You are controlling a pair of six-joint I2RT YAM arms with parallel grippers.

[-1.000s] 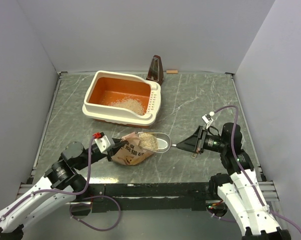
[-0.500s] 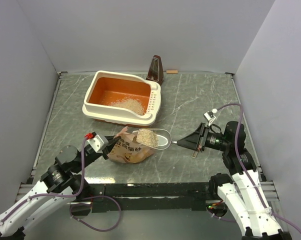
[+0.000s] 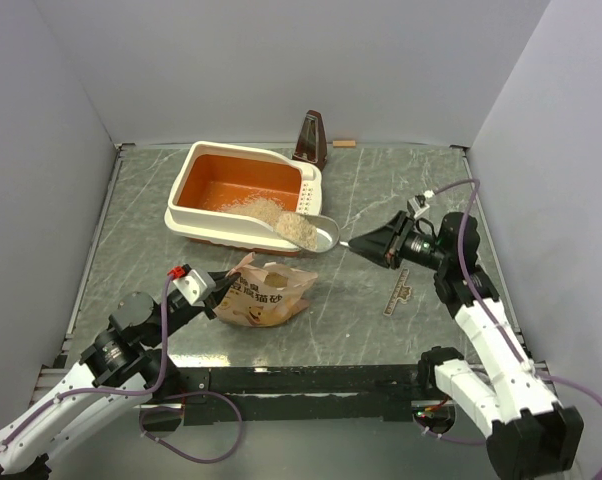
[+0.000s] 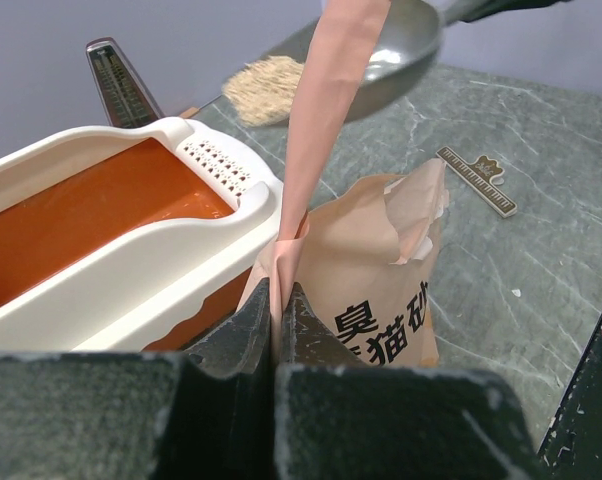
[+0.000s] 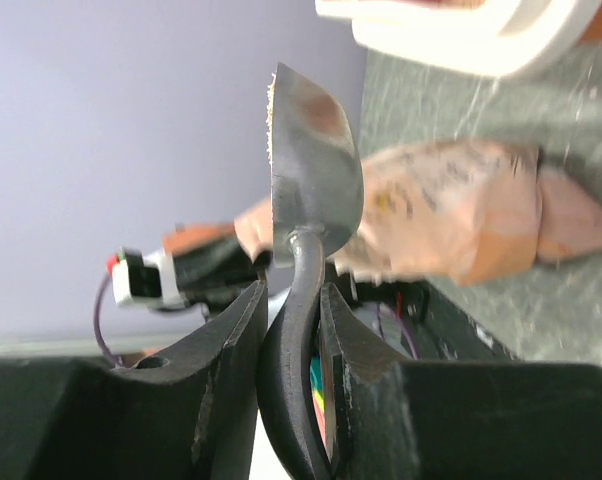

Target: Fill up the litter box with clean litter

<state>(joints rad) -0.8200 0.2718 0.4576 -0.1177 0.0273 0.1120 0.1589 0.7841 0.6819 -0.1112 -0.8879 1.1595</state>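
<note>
Litter box (image 3: 224, 229) — large rectangular cream-white plastic tray, orange inside, slotted rim at its right end — sits at the far left-centre of the grey marbled counter (image 3: 381, 190).

Top view: a low heap of clean litter (image 3: 256, 208), pale granules, lies inside the box near the front wall. The right fingers (image 3: 355, 243) hold a shiny metal scoop (image 3: 324, 235) by its handle. Its loaded bowl hangs over the box's near right corner, roughly level. The left fingers (image 3: 224, 297) pinch a crinkled tan printed paper bag (image 3: 269, 300), which stands on the counter just in front of the box.

Left wrist view: fingers fully closed on a thin fold at the bag's mouth. The scoop is above and beyond, with granules heaped at its lip.

Right wrist view: fingers partly closed, clamped on the scoop's handle — bowl seen edge-on, box rim beyond.

Step in hand, my judgement: tipping this load. Carry the bowl further in over the orange floor before rolling the wrist. Then tip slowly, so granules clear the rim and slots rather than spill on the counter. The left fingers should hold the bag upright meanwhile.
</note>
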